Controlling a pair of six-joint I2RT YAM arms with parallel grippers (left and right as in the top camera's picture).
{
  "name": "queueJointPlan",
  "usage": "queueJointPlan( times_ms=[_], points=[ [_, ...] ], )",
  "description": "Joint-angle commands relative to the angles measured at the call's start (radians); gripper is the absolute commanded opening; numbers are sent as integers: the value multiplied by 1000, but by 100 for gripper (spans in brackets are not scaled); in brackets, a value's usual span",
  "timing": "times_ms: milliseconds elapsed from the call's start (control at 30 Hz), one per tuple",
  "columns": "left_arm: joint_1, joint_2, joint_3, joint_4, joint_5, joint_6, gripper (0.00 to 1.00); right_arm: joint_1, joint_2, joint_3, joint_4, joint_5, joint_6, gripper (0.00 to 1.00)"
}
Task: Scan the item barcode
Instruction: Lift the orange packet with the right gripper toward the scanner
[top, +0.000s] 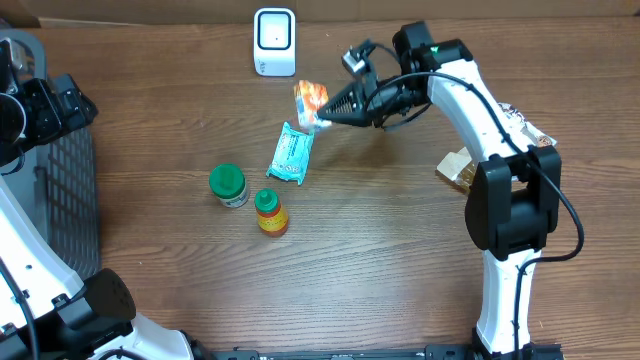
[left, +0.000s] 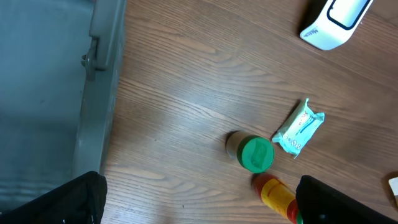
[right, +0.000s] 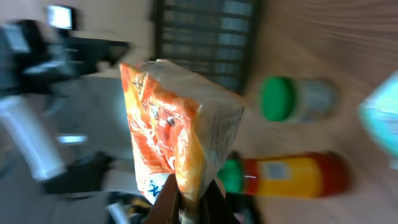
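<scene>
**Right arm.** The right gripper (right: 186, 208) has its jaws pressed together on the lower edge of the orange snack packet (right: 177, 134). The packet stands upright above the fingers and fills the near field of the right wrist view. Its print is blurred, so it cannot be told whether a barcode faces this camera.

Behind the packet, also blurred, are a green-lidded jar (right: 292, 98) and a yellow bottle (right: 292, 176) with a green cap. The bottle's cap end is partly hidden by the packet. The edge of a teal packet (right: 382, 127) is cut off at the right of the frame.

**Left arm.** The left gripper (left: 199, 186) is spread wide. Only the dark tips of its fingers (left: 68, 199) show, at the bottom corners of the left wrist view, and nothing is between them. This view alone shows the grey basket (left: 50, 93) close up, along the left side of the frame.

**Table, overhead.** The bottle and the jar stand side by side, with the teal packet lying just beyond them. Beyond that, the held orange packet sits near the white barcode scanner (top: 274, 42) but apart from it, off the scanner's near right corner. The scanner stands at the far edge of the table.

Brown packets (top: 455, 168) lie beside the right arm (top: 500, 200), which partly hides them. Their type cannot be told.
</scene>
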Motion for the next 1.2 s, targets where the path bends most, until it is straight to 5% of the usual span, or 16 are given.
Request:
queueJointPlan(
  times_ms=[0,933,1033,1167],
  points=[
    [-1,8,-5,0,2,19,100,-4,-44,34,-3,-139,109,4],
    [-1,8,-5,0,2,19,99,-4,-393,34,31,-117,165,4],
    [-1,8,-5,0,2,19,99,2,-395,44,95,142,359,4],
    [-1,8,-5,0,2,19,100,45,-394,137,108,591,444,4]
  ],
)
